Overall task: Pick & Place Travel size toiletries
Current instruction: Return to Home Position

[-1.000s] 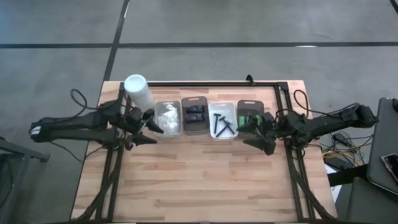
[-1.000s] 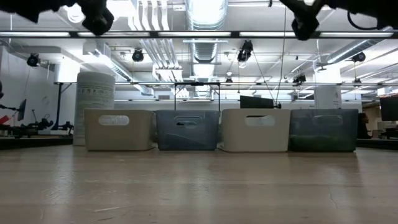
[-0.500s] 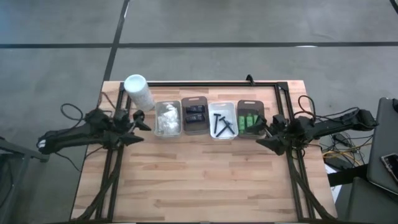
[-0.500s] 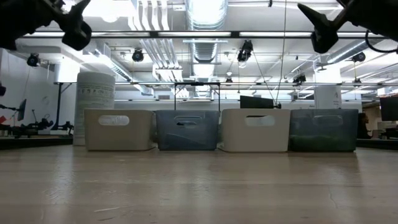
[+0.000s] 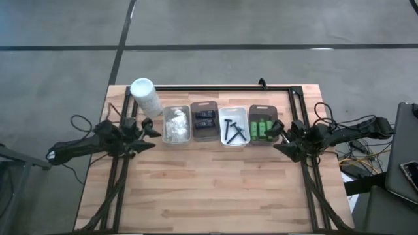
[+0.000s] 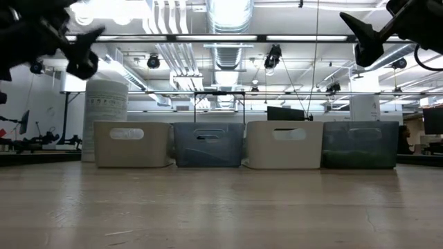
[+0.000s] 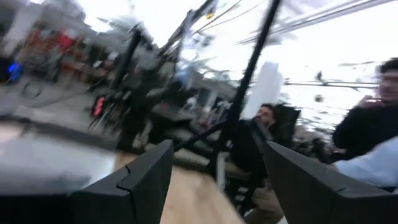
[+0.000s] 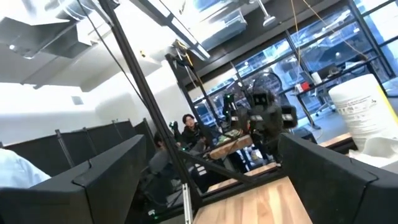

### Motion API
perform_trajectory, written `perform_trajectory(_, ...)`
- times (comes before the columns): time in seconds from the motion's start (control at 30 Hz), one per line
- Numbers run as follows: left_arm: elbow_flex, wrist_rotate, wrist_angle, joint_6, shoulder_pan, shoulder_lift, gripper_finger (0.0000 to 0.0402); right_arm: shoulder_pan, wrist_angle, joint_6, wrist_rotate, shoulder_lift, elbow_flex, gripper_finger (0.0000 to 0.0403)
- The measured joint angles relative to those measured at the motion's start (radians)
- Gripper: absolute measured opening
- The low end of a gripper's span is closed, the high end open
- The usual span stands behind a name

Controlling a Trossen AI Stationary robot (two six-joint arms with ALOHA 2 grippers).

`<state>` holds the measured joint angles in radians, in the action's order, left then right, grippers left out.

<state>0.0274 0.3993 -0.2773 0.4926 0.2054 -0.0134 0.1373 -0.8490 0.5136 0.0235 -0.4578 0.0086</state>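
**Four cameras, one table**

The high view looks straight down from well above the table [image 5: 209, 189], taking in the left arm [image 5: 85, 142], the right arm [image 5: 339, 132] and the row of trays [image 5: 204, 105]. The low view sits at table-top height, facing level at those same trays. The wrist views look past the left gripper [image 7: 217, 149] and the right gripper [image 8: 211, 143] up into the room. The right one also catches the white cylinder [image 8: 367, 112].

The table [image 5: 215, 189] is recorded as light wood with a plank grain. Noted in the row: white packets [image 5: 176, 125] in a whitish tray [image 5: 176, 143], black blocks [image 5: 204, 121] in a brown tray [image 5: 204, 105], dark razors [image 5: 232, 129] in a white tray [image 5: 233, 109], green bottles [image 5: 263, 126] in a dark grey tray [image 5: 262, 108]. The cylinder [image 5: 145, 94] is white. The left arm [image 5: 85, 142] and right arm [image 5: 339, 132] are black.
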Motion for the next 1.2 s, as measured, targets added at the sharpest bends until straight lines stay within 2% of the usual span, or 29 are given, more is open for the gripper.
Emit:
perform_trajectory(0.13,-0.018,-0.037,0.055,0.017,0.000,0.013,0.0257,0.000,0.005,-0.018,0.001,-0.002,0.000,0.0363)
perform_trajectory(0.93,-0.020,-0.034,0.053,-0.002,0.000,0.007,0.0257,0.000,0.016,-0.054,0.014,-0.008,0.000,0.0363)
perform_trajectory(1.1,-0.020,-0.034,0.057,-0.002,0.000,0.012,0.0257,0.000,0.132,-0.054,0.024,0.069,0.001,0.0363)
perform_trajectory(1.2,-0.021,-0.034,0.057,-0.002,0.000,0.013,0.0257,0.000,0.262,-0.054,0.029,0.149,0.001,0.0363)
